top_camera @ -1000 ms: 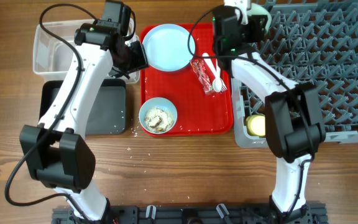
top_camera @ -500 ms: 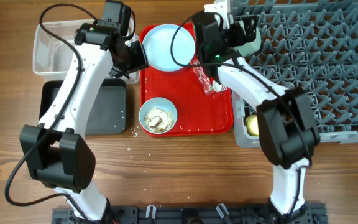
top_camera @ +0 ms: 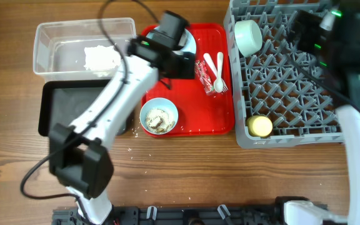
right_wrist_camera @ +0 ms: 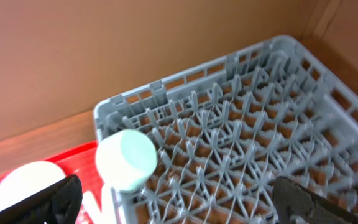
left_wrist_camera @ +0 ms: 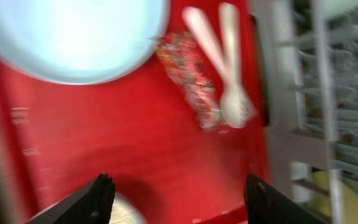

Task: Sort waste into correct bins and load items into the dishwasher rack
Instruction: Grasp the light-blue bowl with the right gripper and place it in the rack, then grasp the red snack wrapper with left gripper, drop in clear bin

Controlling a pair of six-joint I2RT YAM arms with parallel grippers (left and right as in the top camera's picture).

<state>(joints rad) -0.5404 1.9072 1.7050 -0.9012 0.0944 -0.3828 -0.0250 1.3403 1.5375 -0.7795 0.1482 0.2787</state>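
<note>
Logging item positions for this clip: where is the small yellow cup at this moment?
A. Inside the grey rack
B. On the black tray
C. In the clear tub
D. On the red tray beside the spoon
A: the overhead view shows the yellow cup sitting inside the grey rack, in the corner next to the red tray, with no pincer on it.

Red serving tray [top_camera: 195, 109] lies flat on the wooden table [top_camera: 186, 169], toward its far edge. Black rail [top_camera: 186, 216] runs along the table's near edge.
</note>
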